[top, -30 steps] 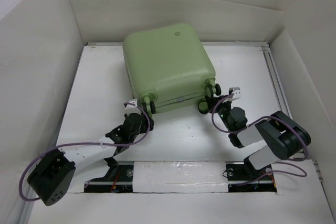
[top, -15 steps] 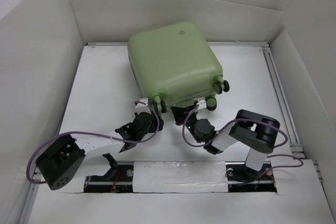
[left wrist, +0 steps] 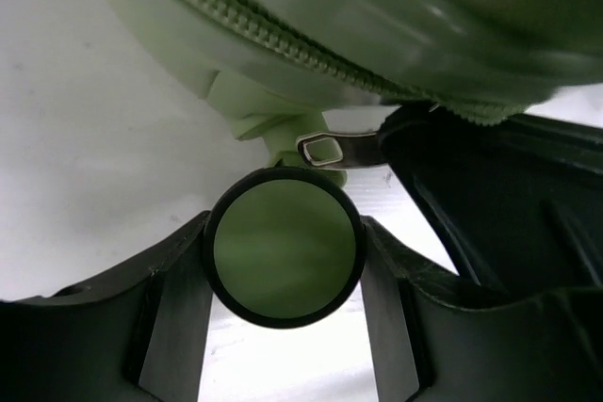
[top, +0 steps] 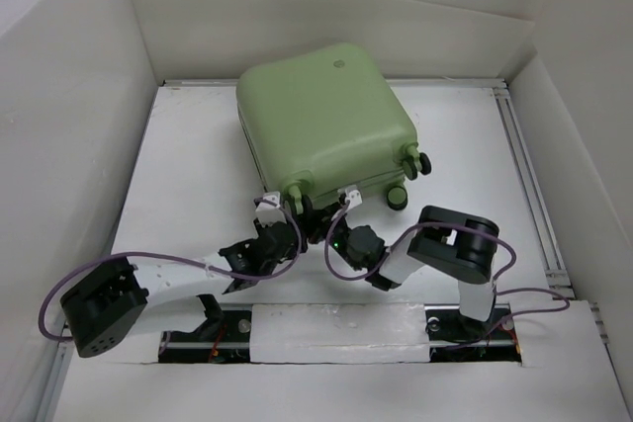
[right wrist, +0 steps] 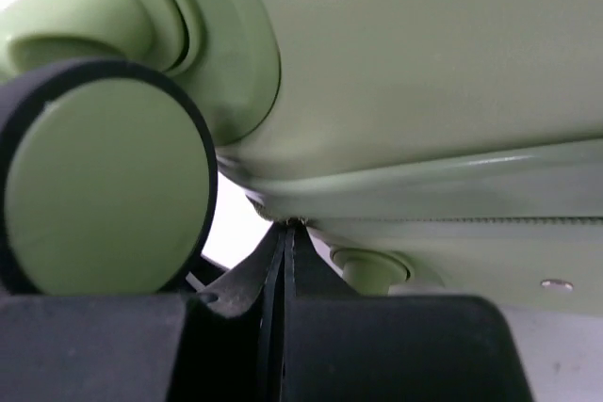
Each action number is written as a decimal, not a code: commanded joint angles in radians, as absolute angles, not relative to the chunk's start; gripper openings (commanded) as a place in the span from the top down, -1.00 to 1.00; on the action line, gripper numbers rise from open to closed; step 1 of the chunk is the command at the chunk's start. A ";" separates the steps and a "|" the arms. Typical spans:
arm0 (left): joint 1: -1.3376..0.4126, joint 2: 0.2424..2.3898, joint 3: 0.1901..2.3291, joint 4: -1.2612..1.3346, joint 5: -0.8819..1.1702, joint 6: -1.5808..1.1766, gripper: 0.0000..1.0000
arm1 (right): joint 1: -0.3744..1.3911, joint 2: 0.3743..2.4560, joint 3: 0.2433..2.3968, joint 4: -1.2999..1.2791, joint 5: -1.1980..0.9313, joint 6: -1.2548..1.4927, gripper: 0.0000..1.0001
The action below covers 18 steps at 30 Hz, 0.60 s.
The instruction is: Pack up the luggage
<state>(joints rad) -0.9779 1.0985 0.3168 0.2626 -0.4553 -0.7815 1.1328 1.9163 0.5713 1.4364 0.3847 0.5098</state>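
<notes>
The luggage (top: 321, 121) is a pale green hard-shell suitcase lying flat at the back middle of the table, wheels toward me. My left gripper (top: 280, 212) has its fingers on both sides of a green-and-black wheel (left wrist: 285, 247) at the case's near left corner, touching it. My right gripper (top: 343, 203) is shut, with its tips at the zipper seam (right wrist: 285, 225) on the near edge. In the left wrist view the metal zipper pull (left wrist: 325, 150) runs into the right gripper's black tip (left wrist: 405, 134). Another wheel (right wrist: 104, 185) fills the left of the right wrist view.
White walls box in the table on the left, back and right. A metal rail (top: 524, 175) runs along the right edge. Two more wheels (top: 415, 160) stick out at the case's near right corner. A white taped strip (top: 336, 328) covers the arm bases.
My right arm swung left from the right-hand wheels to the left end of the case's near edge. My left gripper stayed at the left wheel. The suitcase turned and shifted slightly.
</notes>
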 commanded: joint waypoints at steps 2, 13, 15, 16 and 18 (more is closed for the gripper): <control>-1.210 1.071 0.469 0.686 -0.083 -0.793 1.00 | 1.197 1.930 0.610 1.425 0.153 0.590 1.00; -1.275 1.150 0.503 0.746 -0.126 -0.782 1.00 | 1.229 1.652 0.387 1.315 0.314 0.637 1.00; -1.289 1.080 0.462 0.692 -0.204 -0.770 0.57 | 1.239 1.622 0.387 1.198 0.354 0.637 1.00; -1.289 1.048 0.442 0.640 -0.222 -0.770 0.37 | 1.239 1.605 0.387 1.166 0.368 0.637 1.00; -1.289 0.927 0.398 0.589 -0.267 -0.770 -0.14 | 1.239 1.556 0.376 1.085 0.396 0.637 1.00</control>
